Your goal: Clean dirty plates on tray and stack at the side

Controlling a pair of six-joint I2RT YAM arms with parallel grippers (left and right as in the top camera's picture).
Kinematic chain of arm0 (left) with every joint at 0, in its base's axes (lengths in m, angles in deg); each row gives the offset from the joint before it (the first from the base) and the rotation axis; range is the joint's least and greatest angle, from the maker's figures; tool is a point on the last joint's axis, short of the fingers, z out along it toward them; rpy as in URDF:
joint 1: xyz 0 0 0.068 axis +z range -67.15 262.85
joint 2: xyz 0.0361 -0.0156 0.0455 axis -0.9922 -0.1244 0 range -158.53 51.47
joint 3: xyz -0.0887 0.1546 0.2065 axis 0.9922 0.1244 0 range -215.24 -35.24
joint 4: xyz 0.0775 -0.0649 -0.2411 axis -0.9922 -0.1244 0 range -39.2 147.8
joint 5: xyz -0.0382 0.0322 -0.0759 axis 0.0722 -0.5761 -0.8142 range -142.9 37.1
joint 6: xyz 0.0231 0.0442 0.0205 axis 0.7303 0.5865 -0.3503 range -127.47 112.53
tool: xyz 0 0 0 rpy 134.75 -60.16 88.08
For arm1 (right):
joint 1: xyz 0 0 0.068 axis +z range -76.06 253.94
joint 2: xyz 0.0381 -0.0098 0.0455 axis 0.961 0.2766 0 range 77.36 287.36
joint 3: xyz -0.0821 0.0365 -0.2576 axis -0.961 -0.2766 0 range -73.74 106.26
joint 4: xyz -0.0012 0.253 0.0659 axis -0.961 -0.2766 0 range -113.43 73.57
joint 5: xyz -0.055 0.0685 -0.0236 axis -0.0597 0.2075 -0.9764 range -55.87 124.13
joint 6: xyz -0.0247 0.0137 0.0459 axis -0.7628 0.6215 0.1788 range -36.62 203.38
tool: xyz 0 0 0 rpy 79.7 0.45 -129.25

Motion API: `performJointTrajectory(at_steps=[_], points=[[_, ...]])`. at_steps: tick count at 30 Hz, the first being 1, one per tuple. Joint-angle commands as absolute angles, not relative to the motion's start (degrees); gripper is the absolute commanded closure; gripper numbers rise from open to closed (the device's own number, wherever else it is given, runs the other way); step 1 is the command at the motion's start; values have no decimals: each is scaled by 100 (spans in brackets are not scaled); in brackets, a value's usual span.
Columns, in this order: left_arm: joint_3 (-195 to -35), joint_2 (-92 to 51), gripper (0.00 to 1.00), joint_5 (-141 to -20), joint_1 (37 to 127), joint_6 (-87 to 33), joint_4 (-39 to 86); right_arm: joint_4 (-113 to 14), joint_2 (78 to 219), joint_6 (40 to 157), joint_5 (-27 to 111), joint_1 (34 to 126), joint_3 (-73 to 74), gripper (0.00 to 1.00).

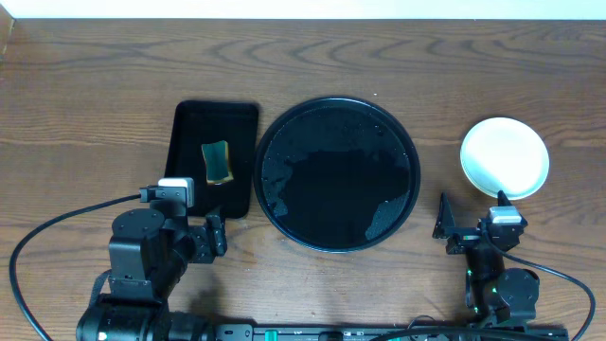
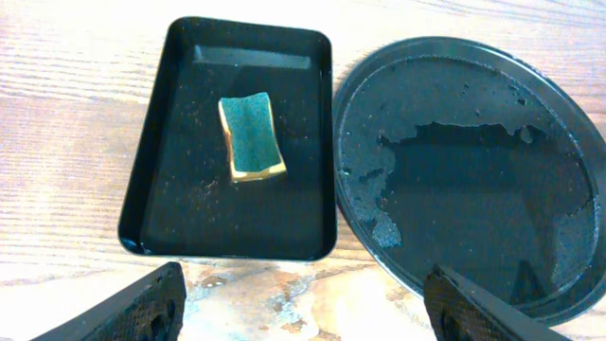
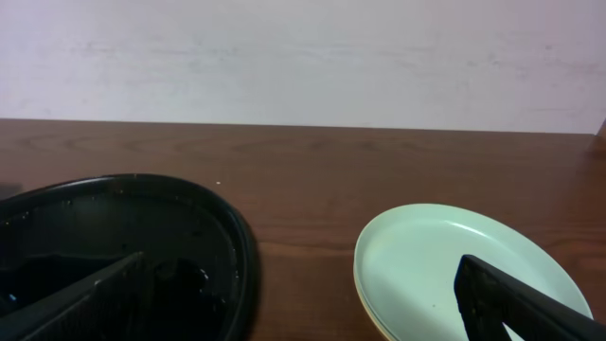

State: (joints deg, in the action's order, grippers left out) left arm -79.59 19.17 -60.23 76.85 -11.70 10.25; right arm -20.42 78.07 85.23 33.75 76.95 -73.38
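Left gripper (image 1: 214, 237) spread wide, pinching nothing, at the near corner of the rectangular tray (image 1: 194, 128). Right gripper (image 1: 472, 216) likewise wide apart and empty, just short of the plates (image 1: 505, 157). Plates stacked on the table (image 1: 95, 76), pale green on top, yellow edge beneath, apart from the wet round tray (image 1: 336, 189) to their left. Beyond that, sponge (image 1: 218, 162) lying in the rectangular tray.

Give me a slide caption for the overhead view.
Wet round tray, plates stacked to its right, sponge lying in the rectangular tray.
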Motion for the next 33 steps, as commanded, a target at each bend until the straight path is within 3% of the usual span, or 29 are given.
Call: performJointTrajectory(at_steps=[1,12,27,33], points=[[-7948,1932,19,-6010,7705,-1117,1032,-2068,7767,8416,3442,7601,-7345,1],[-6891,2931,19,-5951,8125,-1117,1963,-2068,7767,8416,3442,7601,-7345,1],[-3621,5137,19,-5962,8306,-1115,6267,-2068,7767,8416,3442,7601,-7345,1],[-3546,5137,19,-5973,8306,-925,6166,-2068,7767,8416,3442,7601,-7343,1]])
